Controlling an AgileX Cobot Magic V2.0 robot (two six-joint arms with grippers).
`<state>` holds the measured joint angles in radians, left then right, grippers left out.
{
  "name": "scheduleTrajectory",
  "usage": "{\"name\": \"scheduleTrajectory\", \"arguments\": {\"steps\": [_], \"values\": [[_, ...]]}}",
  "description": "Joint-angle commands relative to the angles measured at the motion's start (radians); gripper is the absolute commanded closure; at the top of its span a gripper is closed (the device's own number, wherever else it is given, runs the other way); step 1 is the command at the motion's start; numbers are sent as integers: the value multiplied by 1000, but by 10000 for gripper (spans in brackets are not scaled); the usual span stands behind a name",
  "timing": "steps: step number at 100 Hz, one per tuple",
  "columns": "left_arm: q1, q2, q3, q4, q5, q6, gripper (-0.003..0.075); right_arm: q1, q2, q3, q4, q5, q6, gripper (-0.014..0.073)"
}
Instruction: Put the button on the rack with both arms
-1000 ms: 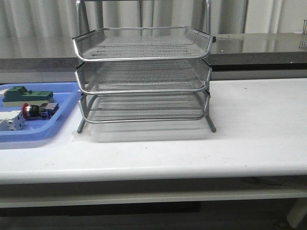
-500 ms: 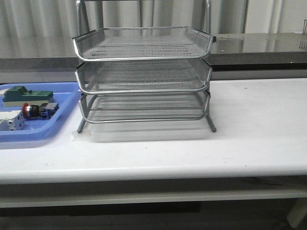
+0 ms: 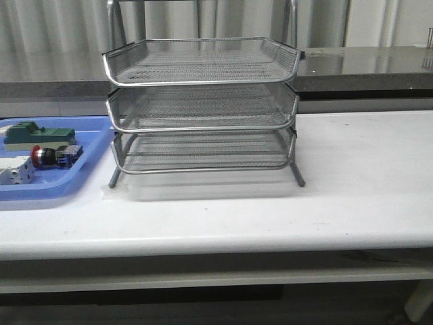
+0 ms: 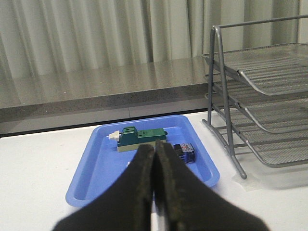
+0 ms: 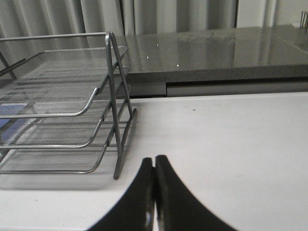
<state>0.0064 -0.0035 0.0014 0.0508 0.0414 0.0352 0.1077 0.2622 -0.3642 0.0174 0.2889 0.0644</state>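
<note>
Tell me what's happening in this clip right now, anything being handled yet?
Nothing is being handled. The button lies in the blue tray beside a green block, left of the rack, whose three tiers look empty. The left gripper points at the tray, fingers shut and empty. The right gripper, also shut and empty, faces the rack's other side.

No text, label, brand, number or sign is showing legibly anywhere in these views; nothing on any surface is reading as writing at this sharpness.
</note>
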Motion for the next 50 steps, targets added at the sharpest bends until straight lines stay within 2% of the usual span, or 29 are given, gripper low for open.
{"name": "scheduleTrajectory", "arguments": {"steps": [1,26,50], "values": [[-6,-12,46,-3,-82,-5,741,2,121,-136,6,20,-3,653],[-6,-12,46,-3,-82,-5,741,2,439,-381,97,227,-3,653],[-6,-12,46,-3,-82,-5,741,2,646,-436,297,168,-3,653]]}}
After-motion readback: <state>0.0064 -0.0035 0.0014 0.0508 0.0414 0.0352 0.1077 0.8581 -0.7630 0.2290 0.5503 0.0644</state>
